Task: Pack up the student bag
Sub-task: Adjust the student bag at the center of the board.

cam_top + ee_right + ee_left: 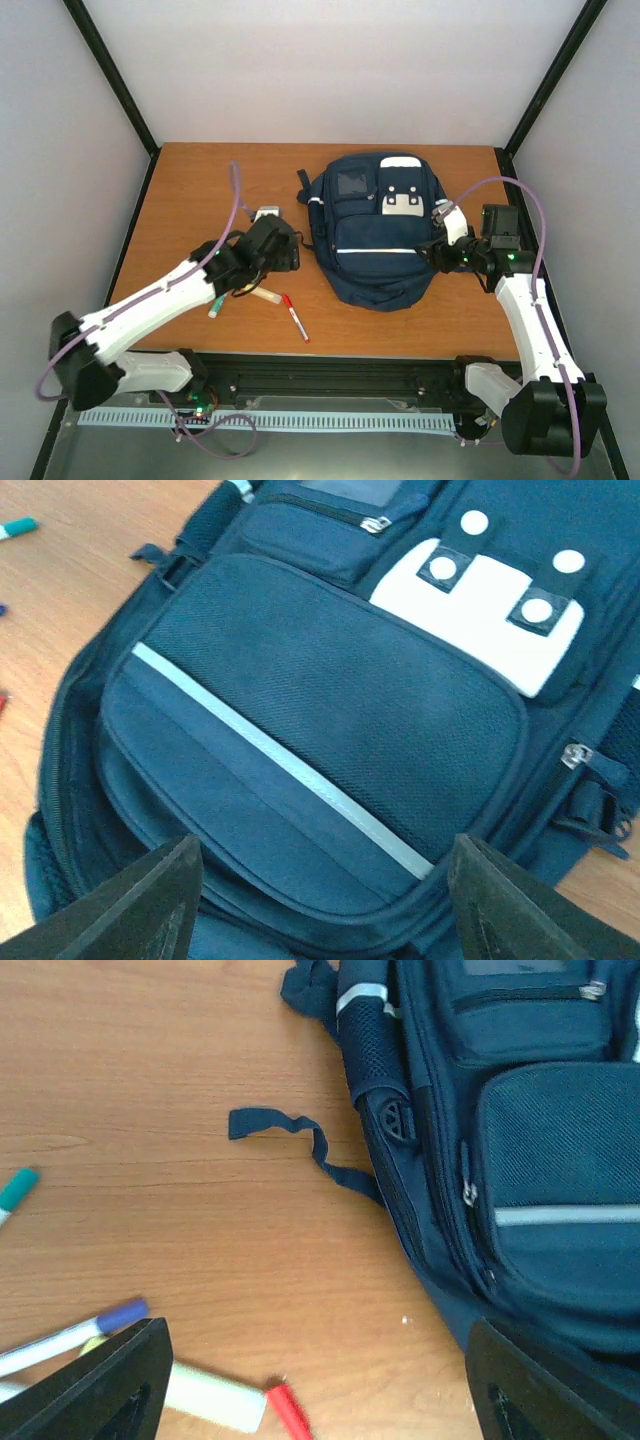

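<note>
The navy student bag (375, 230) lies flat on the table, front pockets up, zips shut. It fills the right wrist view (320, 730) and the right of the left wrist view (520, 1160). My left gripper (290, 250) is open and empty, just left of the bag, above bare wood (315, 1390). My right gripper (435, 252) is open and empty at the bag's right edge, jaws spread over the lower front pocket (320, 910). A red marker (295, 316), a blue-capped marker (70, 1332), a teal-capped marker (15, 1192) and a white eraser-like block (215, 1398) lie left of the bag.
A loose navy strap (300, 1145) trails from the bag onto the wood. A white patch with snaps (490, 605) sits on the bag's upper pocket. White walls and black posts enclose the table (200, 180).
</note>
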`<state>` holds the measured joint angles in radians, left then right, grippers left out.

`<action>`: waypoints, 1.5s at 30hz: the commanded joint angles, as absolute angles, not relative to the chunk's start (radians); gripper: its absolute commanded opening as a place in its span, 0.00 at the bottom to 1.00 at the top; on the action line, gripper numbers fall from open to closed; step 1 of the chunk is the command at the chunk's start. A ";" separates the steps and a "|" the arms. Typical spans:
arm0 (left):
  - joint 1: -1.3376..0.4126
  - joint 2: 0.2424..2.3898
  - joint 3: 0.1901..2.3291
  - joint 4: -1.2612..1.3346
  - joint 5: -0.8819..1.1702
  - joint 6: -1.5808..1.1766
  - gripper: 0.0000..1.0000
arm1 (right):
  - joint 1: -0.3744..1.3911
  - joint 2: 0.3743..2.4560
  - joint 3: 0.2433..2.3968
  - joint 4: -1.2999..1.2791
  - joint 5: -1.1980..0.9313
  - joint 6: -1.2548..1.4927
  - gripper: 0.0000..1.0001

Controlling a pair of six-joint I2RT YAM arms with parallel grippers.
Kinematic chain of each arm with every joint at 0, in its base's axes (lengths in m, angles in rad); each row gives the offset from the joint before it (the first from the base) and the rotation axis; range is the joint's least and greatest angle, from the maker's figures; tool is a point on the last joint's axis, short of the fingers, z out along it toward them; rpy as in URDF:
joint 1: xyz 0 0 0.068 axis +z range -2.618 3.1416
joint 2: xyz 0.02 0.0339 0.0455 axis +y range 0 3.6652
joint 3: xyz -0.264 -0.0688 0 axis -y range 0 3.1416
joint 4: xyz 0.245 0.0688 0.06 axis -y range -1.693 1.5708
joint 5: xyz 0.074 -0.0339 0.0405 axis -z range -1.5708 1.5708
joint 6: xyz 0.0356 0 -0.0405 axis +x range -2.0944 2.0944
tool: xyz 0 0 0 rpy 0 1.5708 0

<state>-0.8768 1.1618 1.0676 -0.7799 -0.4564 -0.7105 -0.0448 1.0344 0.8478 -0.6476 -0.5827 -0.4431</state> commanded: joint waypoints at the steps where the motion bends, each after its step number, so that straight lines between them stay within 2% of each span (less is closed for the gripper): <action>1: -0.719 1.295 1.097 -0.561 -0.182 -0.717 0.82 | -0.048 1.031 0.831 -0.593 -0.490 -0.414 0.69; 6: -0.595 1.502 1.221 -0.475 -0.067 -0.715 0.82 | -0.074 1.066 0.842 -0.584 -0.455 -0.369 0.77; 10: -0.504 1.664 1.343 -0.446 0.025 -0.704 0.82 | -0.082 1.175 0.925 -0.586 -0.436 -0.365 0.77; 13: -0.455 1.789 1.429 -0.435 0.056 -0.686 0.79 | -0.107 1.336 1.026 -0.581 -0.425 -0.362 0.71; 15: -0.421 1.853 1.472 -0.427 0.101 -0.707 0.75 | -0.141 1.445 1.102 -0.577 -0.436 -0.345 0.65; 18: -0.397 1.920 1.496 -0.371 0.104 -0.728 0.74 | -0.189 1.619 1.238 -0.595 -0.459 -0.325 0.54; 24: -0.397 2.085 1.626 -0.373 0.131 -0.720 0.72 | -0.201 1.934 1.504 -0.633 -0.428 -0.307 0.51; 31: -0.396 2.189 1.697 -0.370 0.173 -0.718 0.70 | -0.203 2.130 1.665 -0.656 -0.426 -0.301 0.50; 33: -0.396 2.206 1.702 -0.359 0.184 -0.723 0.69 | -0.203 2.172 1.695 -0.669 -0.451 -0.315 0.43; 36: -0.398 2.226 1.701 -0.332 0.206 -0.734 0.68 | -0.207 2.192 1.706 -0.693 -0.488 -0.330 0.21; 39: -0.409 2.236 1.699 -0.293 0.250 -0.734 0.65 | -0.219 2.127 1.624 -0.676 -0.519 -0.332 0.07; 41: -0.431 2.246 1.715 -0.286 0.274 -0.722 0.66 | -0.236 2.054 1.533 -0.645 -0.521 -0.333 0.03; 45: -0.487 2.263 1.766 -0.293 0.277 -0.690 0.65 | -0.287 1.913 1.355 -0.626 -0.518 -0.364 0.03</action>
